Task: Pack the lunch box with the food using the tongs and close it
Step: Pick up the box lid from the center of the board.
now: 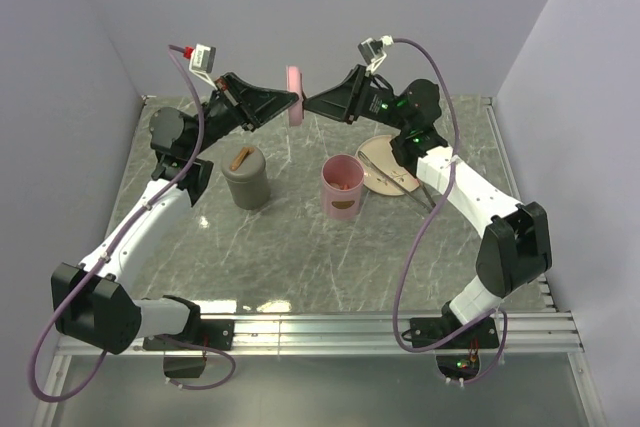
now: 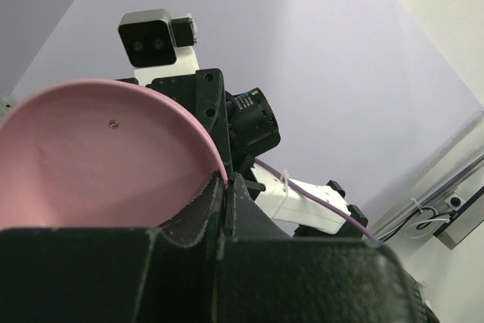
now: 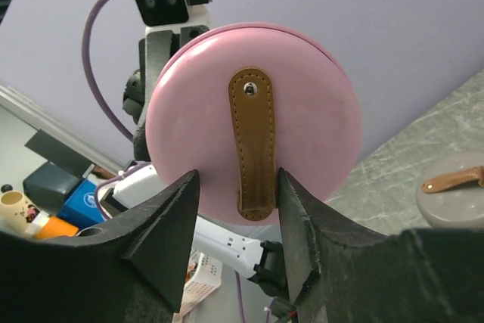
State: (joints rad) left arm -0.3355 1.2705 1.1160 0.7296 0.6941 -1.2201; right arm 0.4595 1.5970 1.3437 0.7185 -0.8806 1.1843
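Note:
The lunch box, a pink canister, stands open in the middle of the table, and something reddish-brown like the food shows inside it. Its round pink lid hangs on edge high above the table. My left gripper is shut on the lid's rim. My right gripper faces the lid's top, open, with one finger on each side of the brown strap handle. The right-hand finger is close against the strap. The grey tongs lie on a beige plate.
A grey canister with a brown strap on its lid stands left of the lunch box and also shows in the right wrist view as the grey canister. The plate sits right of the lunch box, under my right arm. Walls enclose the marble-patterned table.

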